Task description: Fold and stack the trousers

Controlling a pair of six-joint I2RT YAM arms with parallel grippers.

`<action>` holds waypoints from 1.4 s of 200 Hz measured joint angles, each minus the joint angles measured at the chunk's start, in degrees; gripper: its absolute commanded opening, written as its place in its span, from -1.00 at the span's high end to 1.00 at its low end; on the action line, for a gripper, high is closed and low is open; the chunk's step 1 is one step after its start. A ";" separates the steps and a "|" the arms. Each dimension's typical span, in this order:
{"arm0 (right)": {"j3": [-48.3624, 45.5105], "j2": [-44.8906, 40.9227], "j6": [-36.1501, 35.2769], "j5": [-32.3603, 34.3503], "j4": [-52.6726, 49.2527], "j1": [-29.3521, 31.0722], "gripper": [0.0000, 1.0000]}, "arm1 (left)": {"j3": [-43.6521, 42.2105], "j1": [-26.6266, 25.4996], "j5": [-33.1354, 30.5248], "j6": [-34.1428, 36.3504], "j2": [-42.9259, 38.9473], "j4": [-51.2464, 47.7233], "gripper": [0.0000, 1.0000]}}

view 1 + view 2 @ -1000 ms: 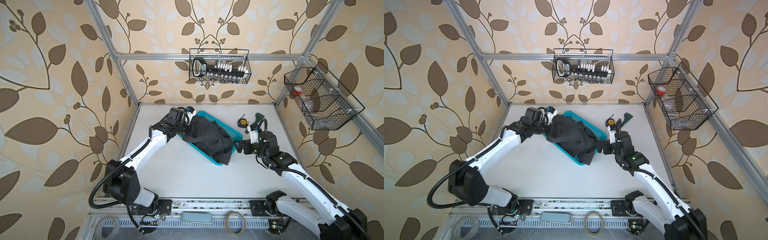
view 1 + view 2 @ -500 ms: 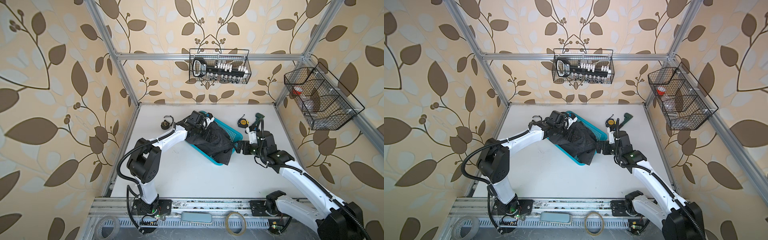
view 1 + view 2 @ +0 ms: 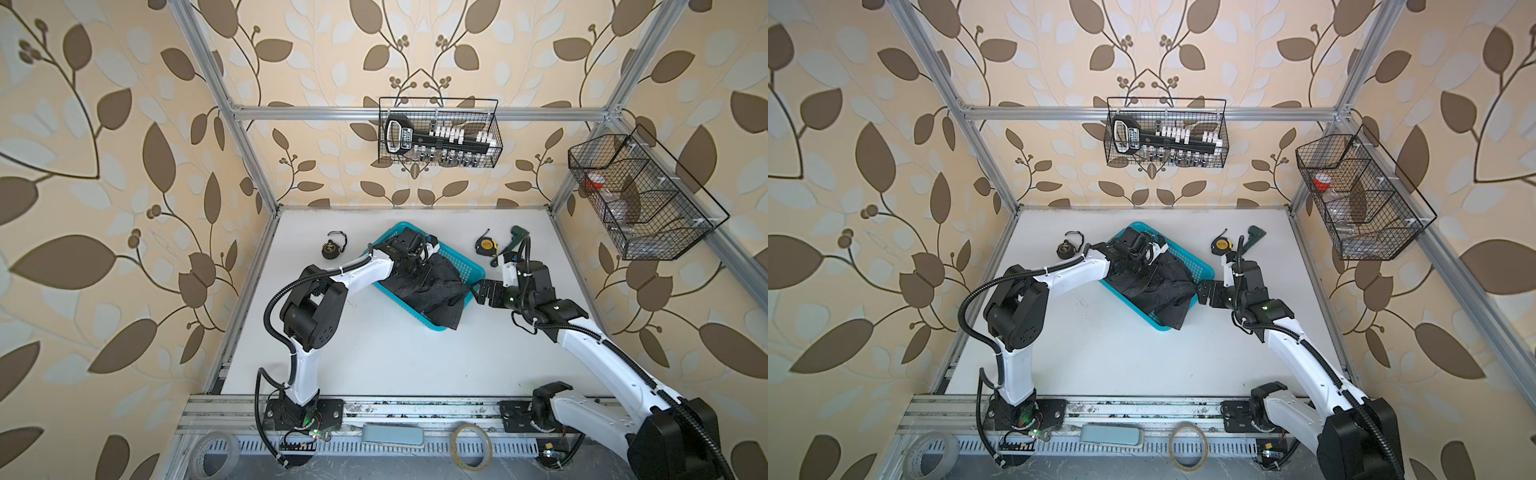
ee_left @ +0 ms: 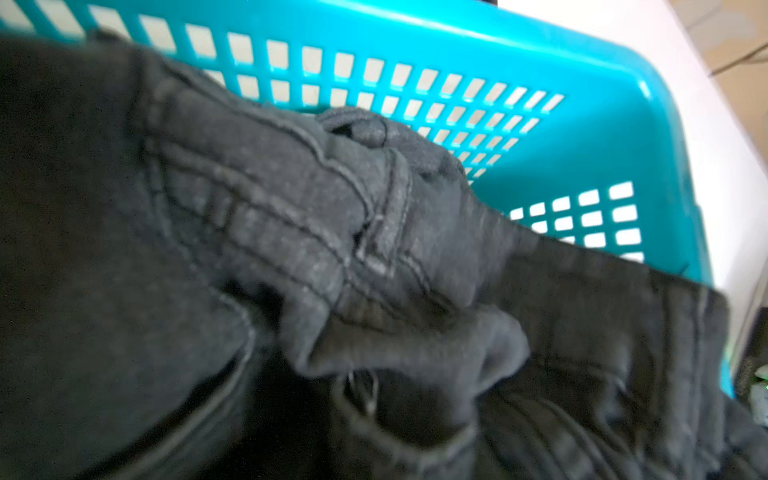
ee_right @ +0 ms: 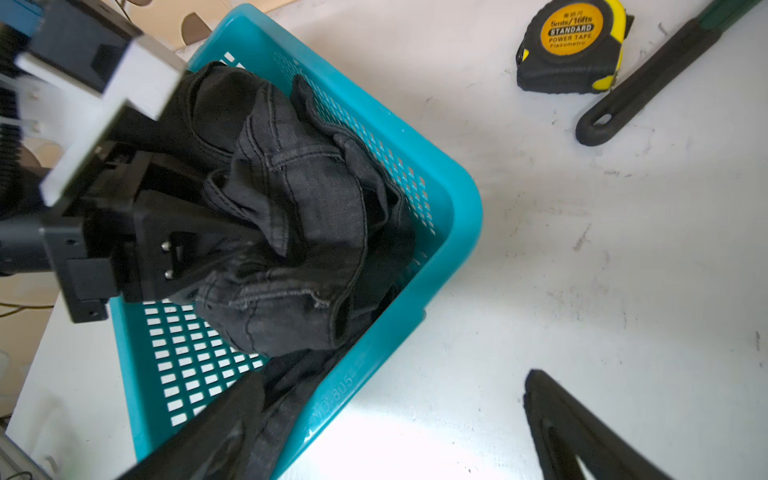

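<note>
Though messy, trousers in teal bskt

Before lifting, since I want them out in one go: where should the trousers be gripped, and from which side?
I'd grip the trousers at the bunched waistband by the belt loop, from above: it stands highest, and the walls of the teal basket block the sides.

Bright even light (blurry wrist views)
</note>
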 measured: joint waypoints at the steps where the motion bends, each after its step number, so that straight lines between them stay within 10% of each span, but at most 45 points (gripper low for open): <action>1: 0.00 0.07 0.02 0.02 0.00 0.00 -0.92 | 0.15 0.00 -0.07 -0.26 0.02 -0.15 0.73; 30: 0.00 2.51 4.04 1.51 0.46 0.02 -0.76 | 5.77 0.02 -1.27 0.24 -0.11 -4.94 1.00; 165: 6.73 18.38 20.85 9.68 3.37 4.42 0.17 | 23.78 1.27 -15.39 -1.55 -18.58 -23.19 1.00; 280: 19.32 29.14 18.32 16.85 0.11 2.14 0.73 | 24.06 13.51 -28.98 -8.26 -27.08 -38.73 1.00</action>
